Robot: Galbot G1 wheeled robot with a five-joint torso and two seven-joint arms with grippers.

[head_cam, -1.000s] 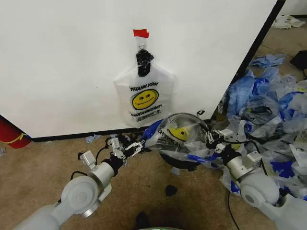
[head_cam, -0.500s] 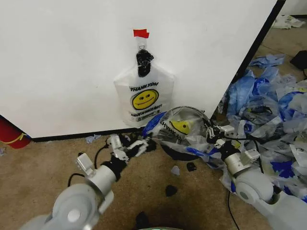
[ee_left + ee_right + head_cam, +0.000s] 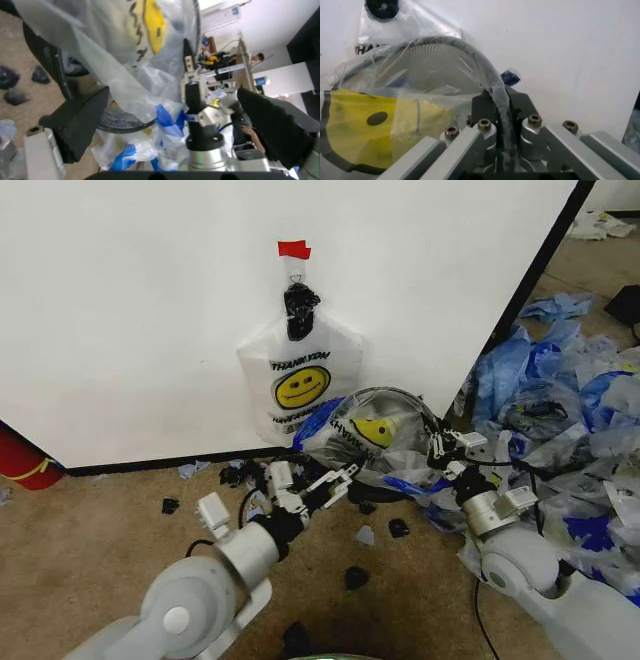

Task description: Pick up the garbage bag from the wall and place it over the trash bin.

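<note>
I see the garbage bag (image 3: 375, 442) draped over the trash bin (image 3: 385, 492), which is tilted, in front of the wall (image 3: 150, 300); the yellow smiley faces up through the thin film. My right tool (image 3: 437, 442) sits at the bin's rim on my right, arm low and stretched forward from the shoulder. In the right wrist view its fingers (image 3: 492, 108) are clamped on the mesh rim with the bag's plastic (image 3: 410, 123) pinched in. My left tool (image 3: 335, 478) reaches in from the left, forearm angled up across the carpet, tips just beside the bag's near edge; its fingers (image 3: 82, 123) stand spread apart with the bin's black wall (image 3: 47, 63) and loose film between them, not pinched.

Behind, the whiter THANK YOU bag (image 3: 300, 385) hangs from a hook on the wall under a strip of red tape (image 3: 294, 249). A heap of clear-and-blue bags (image 3: 570, 410) crowds the right arm's side. Black scraps (image 3: 355, 577) dot the carpet (image 3: 90, 530). The bin's base is hidden under plastic, so I can't tell how it rests.
</note>
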